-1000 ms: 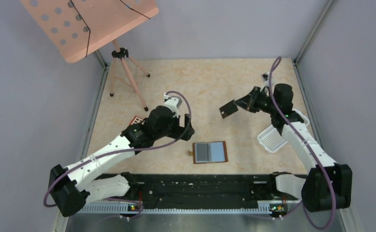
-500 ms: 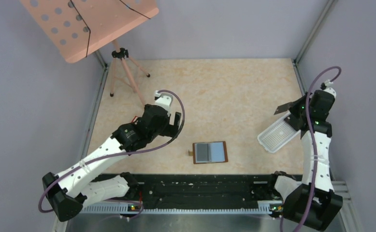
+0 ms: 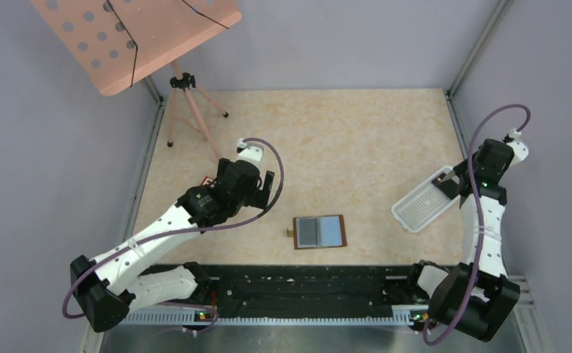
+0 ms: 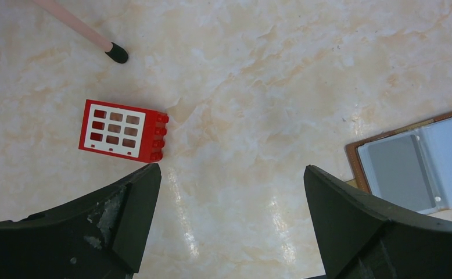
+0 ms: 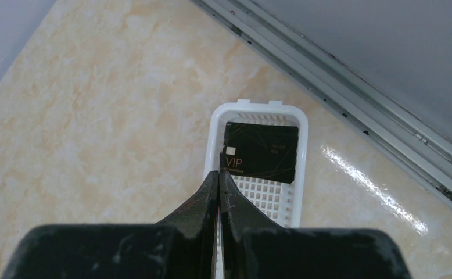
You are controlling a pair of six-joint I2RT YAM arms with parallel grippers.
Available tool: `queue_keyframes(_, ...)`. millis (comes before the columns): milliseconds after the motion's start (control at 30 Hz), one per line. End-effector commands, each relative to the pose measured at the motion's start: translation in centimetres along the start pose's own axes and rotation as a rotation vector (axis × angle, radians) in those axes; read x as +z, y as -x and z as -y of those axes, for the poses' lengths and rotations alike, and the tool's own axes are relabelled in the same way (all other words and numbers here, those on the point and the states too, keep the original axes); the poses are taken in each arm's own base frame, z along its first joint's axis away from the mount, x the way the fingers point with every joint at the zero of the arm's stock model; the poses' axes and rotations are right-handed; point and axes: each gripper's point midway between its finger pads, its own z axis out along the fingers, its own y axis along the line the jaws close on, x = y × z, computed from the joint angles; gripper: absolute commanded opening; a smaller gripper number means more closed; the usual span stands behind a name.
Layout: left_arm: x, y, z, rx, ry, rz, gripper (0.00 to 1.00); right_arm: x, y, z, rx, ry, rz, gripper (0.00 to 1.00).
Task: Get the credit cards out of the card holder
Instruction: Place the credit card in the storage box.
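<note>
The right end effector (image 5: pixel 219 173), its jaws pressed shut on a thin card (image 5: pixel 261 152) seen edge-on, hangs over the white perforated tray (image 5: pixel 257 106) at the right edge of the counter (image 3: pixel 342 140). From the wrist view a black "VIP" credit card already lies in the tray's far end.

The card holder (image 3: pixel 320 232) lies spread open and flat near the front middle of the counter, well apart from the tray. What looks like a grey card shows in its left pocket.

The left end effector (image 4: pixel 230 171) hovers with its jaws spread wide and empty above bare counter, between a red block (image 4: pixel 122 131) and the card holder.

The step in hand appears to be setting another card down in the tray. The tray looks only a little wider than the card, so a clean drop likely calls for squaring the card to the tray's walls, bringing it low over the middle and only then letting go. Released high or askew, it could catch the rim and slide out. One card at least seems left to pull.
</note>
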Motion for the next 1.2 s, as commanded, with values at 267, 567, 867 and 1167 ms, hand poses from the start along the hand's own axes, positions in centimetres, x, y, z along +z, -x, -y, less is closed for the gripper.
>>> queue_keyframes(267,0.5,1.6,0.7,-0.015,-0.025,0.061,0.99,3.2,1.4,2.2,-0.004,-0.035,0.067,0.0)
queue_keyframes(567,0.8,1.0,1.3,-0.021,-0.049,0.044,0.99,4.6,-0.8,1.8,-0.048,0.034,-0.003,0.0)
queue_keyframes(867,0.9,0.9,1.4,-0.021,-0.05,0.036,0.99,5.9,-0.5,2.0,-0.04,0.059,0.009,0.0)
queue_keyframes(1167,1.1,1.2,1.9,-0.033,-0.065,0.031,0.99,7.5,-1.4,2.1,-0.019,0.077,-0.028,0.0)
